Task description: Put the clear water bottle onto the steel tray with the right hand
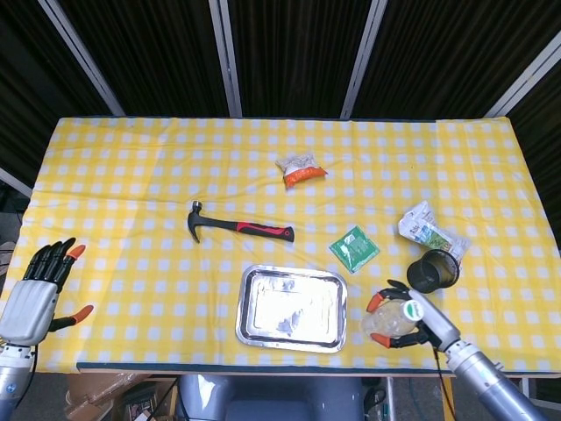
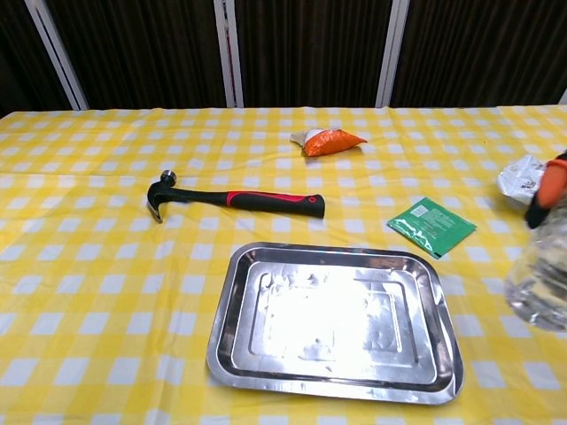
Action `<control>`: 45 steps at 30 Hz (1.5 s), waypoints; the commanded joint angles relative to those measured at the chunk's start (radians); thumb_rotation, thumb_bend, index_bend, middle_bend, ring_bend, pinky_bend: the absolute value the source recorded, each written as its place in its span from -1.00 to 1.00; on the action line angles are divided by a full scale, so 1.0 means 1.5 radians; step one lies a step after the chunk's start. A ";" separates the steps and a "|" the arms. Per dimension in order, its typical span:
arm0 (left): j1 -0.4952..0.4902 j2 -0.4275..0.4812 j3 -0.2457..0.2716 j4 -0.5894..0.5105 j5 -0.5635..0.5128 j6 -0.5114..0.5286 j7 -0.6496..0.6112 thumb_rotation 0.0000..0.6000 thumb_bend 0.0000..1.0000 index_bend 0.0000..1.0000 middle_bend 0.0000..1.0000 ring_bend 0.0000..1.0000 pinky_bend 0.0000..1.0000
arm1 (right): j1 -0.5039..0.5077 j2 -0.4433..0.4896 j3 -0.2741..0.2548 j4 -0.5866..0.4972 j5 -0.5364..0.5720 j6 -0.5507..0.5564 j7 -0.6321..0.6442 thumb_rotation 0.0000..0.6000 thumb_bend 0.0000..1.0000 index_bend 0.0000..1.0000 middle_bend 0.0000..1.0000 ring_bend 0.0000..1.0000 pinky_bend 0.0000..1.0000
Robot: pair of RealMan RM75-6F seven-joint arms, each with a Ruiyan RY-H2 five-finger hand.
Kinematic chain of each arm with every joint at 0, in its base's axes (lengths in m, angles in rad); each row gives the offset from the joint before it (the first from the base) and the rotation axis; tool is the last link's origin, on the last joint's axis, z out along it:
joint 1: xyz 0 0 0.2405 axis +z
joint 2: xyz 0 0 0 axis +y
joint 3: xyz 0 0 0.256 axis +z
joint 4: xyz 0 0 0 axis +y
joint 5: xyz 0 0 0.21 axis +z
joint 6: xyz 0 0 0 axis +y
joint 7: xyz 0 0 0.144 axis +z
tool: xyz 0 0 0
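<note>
Right hand (image 1: 405, 314), lower right of the head view, grips the clear water bottle (image 1: 390, 319) just right of the steel tray (image 1: 291, 307), apparently above the cloth. Left hand (image 1: 39, 288), lower left, rests with fingers spread, holding nothing.

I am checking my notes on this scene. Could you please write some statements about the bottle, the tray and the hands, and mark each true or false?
1. The right hand holds the bottle. True.
2. The bottle stands on the tray. False: it is right of the tray, which holds nothing.
3. The left hand holds the hammer. False: the hammer lies on the table; that hand holds nothing.
4. A green packet lies beyond the tray. True.
</note>
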State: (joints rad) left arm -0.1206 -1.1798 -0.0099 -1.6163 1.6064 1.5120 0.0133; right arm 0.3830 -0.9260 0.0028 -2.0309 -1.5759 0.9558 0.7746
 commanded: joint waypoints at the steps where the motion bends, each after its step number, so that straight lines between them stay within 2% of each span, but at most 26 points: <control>1: 0.000 0.006 0.001 0.002 0.007 0.005 -0.015 1.00 -0.62 -0.85 -1.00 -1.00 -1.00 | 0.043 -0.088 0.023 -0.047 0.058 -0.049 -0.108 1.00 0.03 0.32 0.07 -0.47 -1.00; 6: -0.001 0.013 0.001 0.009 0.013 0.009 -0.044 1.00 -0.62 -0.85 -1.00 -1.00 -1.00 | 0.088 -0.194 0.053 -0.044 0.172 -0.081 -0.215 1.00 0.03 0.32 0.07 -0.47 -1.00; 9: -0.001 0.017 0.001 0.010 0.014 0.011 -0.056 1.00 -0.62 -0.85 -1.00 -1.00 -1.00 | 0.103 -0.236 0.069 -0.028 0.221 -0.075 -0.252 1.00 0.03 0.32 0.07 -0.47 -1.00; 13: -0.002 0.020 0.002 0.011 0.016 0.011 -0.062 1.00 -0.62 -0.85 -1.00 -1.00 -1.00 | 0.112 -0.272 0.087 -0.007 0.264 -0.055 -0.283 1.00 0.03 0.32 0.07 -0.47 -1.00; 18: -0.005 0.018 0.002 0.011 0.015 0.005 -0.061 1.00 -0.62 -0.85 -1.00 -1.00 -1.00 | 0.112 -0.291 0.094 0.009 0.283 -0.036 -0.300 1.00 0.02 0.32 0.07 -0.47 -1.00; 26: -0.006 0.014 0.001 0.012 0.012 0.003 -0.051 1.00 -0.62 -0.85 -1.00 -1.00 -1.00 | 0.103 -0.345 0.090 0.061 0.269 -0.013 -0.297 1.00 0.03 0.32 0.07 -0.47 -1.00; 35: -0.008 0.009 0.000 0.014 0.010 -0.001 -0.044 1.00 -0.62 -0.85 -1.00 -1.00 -1.00 | 0.075 -0.389 0.058 0.124 0.194 0.023 -0.275 1.00 0.03 0.32 0.07 -0.46 -1.00; 45: -0.008 0.008 0.000 0.013 0.006 -0.002 -0.040 1.00 -0.62 -0.85 -1.00 -1.00 -1.00 | 0.063 -0.397 0.043 0.156 0.154 0.028 -0.238 1.00 0.03 0.32 0.07 -0.46 -1.00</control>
State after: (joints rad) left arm -0.1331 -1.1683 -0.0102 -1.5962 1.6161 1.5096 -0.0467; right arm 0.4785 -1.5229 0.0689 -1.7972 -1.3423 1.0010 0.4148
